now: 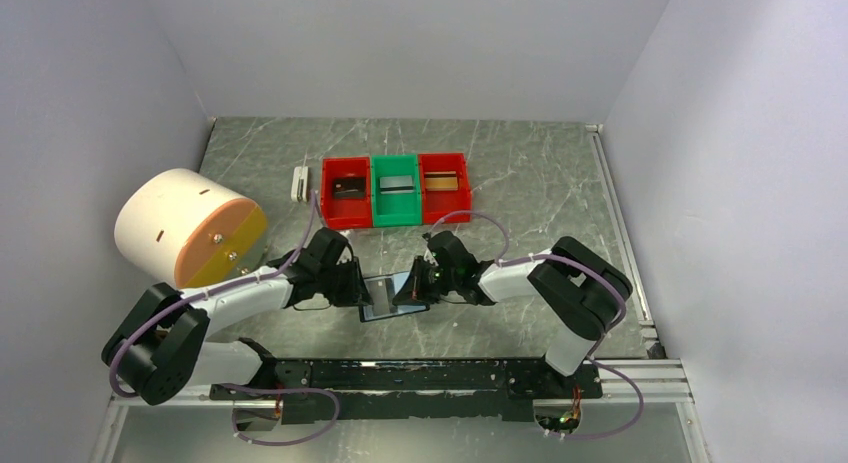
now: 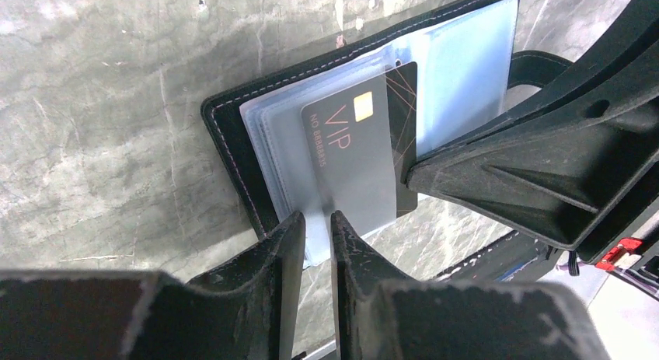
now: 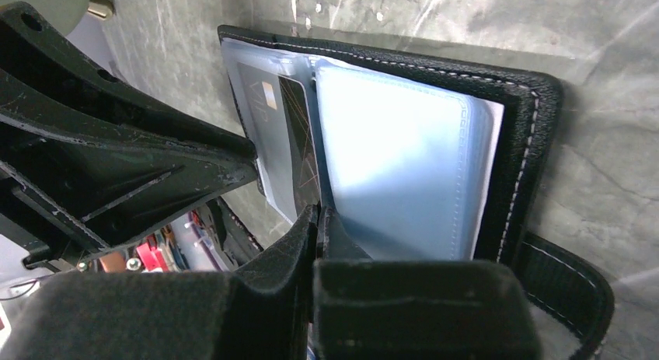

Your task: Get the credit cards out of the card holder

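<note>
Finds the card holder lying open on the table, close in front of the arm bases and between the two grippers, leather side down and clear sleeves up. Pins it with the left gripper: jaws almost together, only a thin slit between them, with the tips pressing on top of the sleeve pages. Has the right gripper in from the opposite side, jaws fully closed, tips meeting at the bared edge of the VIP card. Appears to nip that edge, though hard to be certain with so thin a thing. Shows that card partly out of its pocket, one dark strip bare and the rest under plastic. Counts three cards already out, by the look of it: a dark card in the left red bin, a grey card in the green bin and a tan-orange card in the right red bin. Places all three at the far side of the table, well apart from the holder. Leaves, as a judgement, this one card to be drawn clear of its sleeve and carried off. Cannot tell whether the other pages hide more; sees only blank pale blue on the facing page. Puts the task near its end, with the last withdrawal set up but not done.
</note>
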You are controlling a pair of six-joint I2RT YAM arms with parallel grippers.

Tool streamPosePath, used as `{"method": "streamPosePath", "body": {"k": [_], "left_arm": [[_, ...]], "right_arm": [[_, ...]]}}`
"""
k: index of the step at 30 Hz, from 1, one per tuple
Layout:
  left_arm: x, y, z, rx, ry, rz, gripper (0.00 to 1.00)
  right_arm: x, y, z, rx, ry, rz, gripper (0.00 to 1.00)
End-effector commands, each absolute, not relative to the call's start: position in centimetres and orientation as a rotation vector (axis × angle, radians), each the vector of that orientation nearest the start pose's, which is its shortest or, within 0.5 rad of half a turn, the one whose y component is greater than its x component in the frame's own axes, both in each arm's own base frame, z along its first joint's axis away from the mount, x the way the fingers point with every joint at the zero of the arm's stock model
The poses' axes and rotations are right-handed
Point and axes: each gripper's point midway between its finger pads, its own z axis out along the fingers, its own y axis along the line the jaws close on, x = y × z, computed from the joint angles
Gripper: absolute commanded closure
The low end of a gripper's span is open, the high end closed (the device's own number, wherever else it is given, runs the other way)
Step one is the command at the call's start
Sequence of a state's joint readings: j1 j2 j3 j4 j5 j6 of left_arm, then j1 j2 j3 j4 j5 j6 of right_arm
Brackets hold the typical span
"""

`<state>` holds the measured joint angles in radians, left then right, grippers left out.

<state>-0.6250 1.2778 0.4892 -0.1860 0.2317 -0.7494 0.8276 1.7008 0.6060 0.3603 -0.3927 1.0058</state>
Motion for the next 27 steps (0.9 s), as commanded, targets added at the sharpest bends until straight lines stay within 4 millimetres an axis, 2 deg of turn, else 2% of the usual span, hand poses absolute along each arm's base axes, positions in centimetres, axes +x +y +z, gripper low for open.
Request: {"method": "streamPosePath", "body": {"k": [1, 6, 12, 14, 20, 25, 27], "left_arm": [[17.2, -19.2, 0.1, -0.086, 2.776, -0.601, 0.74], [17.2, -19.5, 0.1, -0.062, 2.782, -0.594, 0.75], [17.1, -20.0, 0.2, -0.027, 2.787, -0.596, 0.79], [17.1, -20.0, 0.1, -0.021, 2.789, -0.589, 0.80], [17.0, -19.9, 0.0, -0.024, 2.795, -0.565, 0.83], [17.0, -19.7, 0.0, -0.041, 2.792, -0.549, 0.85], [17.0, -19.6, 0.0, -0.045, 2.790, -0.543, 0.85]], "right_arm": [[17.9, 32.9, 1.4, 0.018, 2.669, 1.192, 1.00], [18.0, 33.2, 1.9, 0.005, 2.650, 1.219, 0.97], [18.3, 34.0, 2.4, 0.041, 2.605, 1.297, 0.76], [18.4, 34.3, 2.3, 0.046, 2.608, 1.312, 0.75], [19.1, 34.3, 2.2, 0.098, 2.583, 1.300, 0.77], [19.5, 33.6, 2.0, 0.118, 2.591, 1.234, 0.92], [19.4, 33.2, 1.8, 0.125, 2.603, 1.208, 0.95]]}}
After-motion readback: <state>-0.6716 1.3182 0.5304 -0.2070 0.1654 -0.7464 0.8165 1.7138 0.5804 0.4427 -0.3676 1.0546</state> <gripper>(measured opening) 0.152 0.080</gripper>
